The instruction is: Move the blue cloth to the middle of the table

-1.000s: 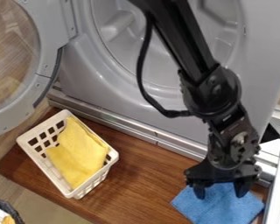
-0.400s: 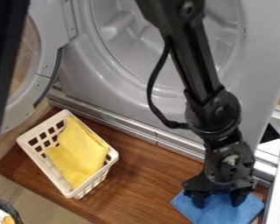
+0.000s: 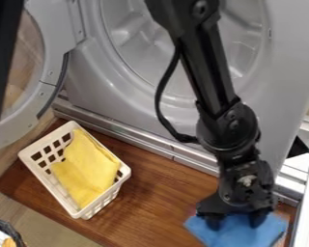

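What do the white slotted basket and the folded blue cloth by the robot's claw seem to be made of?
The white slotted basket looks like moulded plastic, smooth with a slight sheen, its walls pierced by neat, even openings. The blue cloth seems to be a matt, soft fabric, perhaps microfibre, judging by its flat, shineless surface; the exact fibre can't be told.

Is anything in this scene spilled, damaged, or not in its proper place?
Nothing looks spilled or damaged. The blue cloth lies off-centre on the wooden table, at lower right, beneath the gripper. The round door stands open, perhaps on purpose.
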Robot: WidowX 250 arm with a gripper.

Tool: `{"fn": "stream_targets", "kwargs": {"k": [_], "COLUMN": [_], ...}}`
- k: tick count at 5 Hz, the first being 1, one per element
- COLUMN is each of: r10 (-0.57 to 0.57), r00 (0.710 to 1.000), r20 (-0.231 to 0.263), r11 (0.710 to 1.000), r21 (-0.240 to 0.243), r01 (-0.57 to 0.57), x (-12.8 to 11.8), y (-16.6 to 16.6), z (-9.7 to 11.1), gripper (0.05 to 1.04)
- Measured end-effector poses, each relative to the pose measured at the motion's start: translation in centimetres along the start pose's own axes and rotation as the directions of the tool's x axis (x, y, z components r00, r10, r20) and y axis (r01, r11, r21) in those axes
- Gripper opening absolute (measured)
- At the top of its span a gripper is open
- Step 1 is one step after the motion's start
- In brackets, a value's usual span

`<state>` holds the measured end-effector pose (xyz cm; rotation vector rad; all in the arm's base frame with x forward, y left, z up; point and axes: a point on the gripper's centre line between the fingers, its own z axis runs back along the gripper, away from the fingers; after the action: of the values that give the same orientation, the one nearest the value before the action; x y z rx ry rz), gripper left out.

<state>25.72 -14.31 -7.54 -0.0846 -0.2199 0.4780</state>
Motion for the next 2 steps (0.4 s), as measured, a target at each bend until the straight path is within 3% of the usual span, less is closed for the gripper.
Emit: {"fn": "stream_targets", "kwargs": {"k": [1, 2], "r10": [0.026, 0.067], "r00": [1.000, 0.997], "r20": [0.012, 0.024], "r11": [0.998, 0.994], "r21": [0.061, 0.090], "r01": [-0.026, -0.069], "x": [0.2, 0.5], "y": [1.8, 3.3], "z": [0.3, 0.6], "gripper": [1.001, 1.001]}}
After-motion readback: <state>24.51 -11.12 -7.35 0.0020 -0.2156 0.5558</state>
